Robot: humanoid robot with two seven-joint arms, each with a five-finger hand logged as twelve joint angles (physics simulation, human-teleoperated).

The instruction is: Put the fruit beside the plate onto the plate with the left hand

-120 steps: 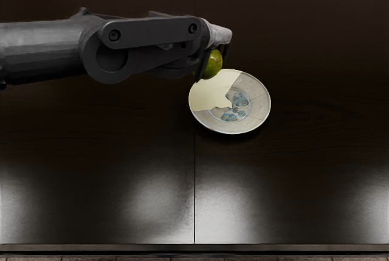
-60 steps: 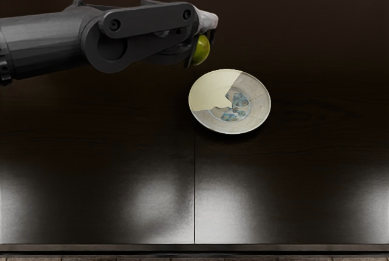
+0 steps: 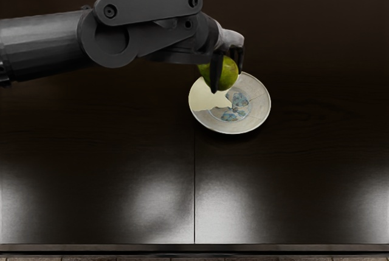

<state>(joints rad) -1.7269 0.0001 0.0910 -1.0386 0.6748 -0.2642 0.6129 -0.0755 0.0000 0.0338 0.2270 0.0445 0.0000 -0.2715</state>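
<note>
- Clamped the fingers of the dark grey left hand round a small, round, glossy yellow-green fruit, one finger down its near face and another at its right side.
- Held the fruit over the far-left rim of a round, shallow, pale ceramic plate with a blue pattern; could not tell whether touching the plate or just above it.
- Found the plate near the middle of the dark, glossy wooden tabletop, a little toward its far edge.
- Judged the fruit light, firm and smooth-skinned, likely to slip and to roll once freed.
- Judged the widest part the best place to grip, with fingers on opposite sides.
- Judged the plate brittle and its rim low, so poor at stopping a rolling fruit.
- Saw nothing of the right hand.
</note>
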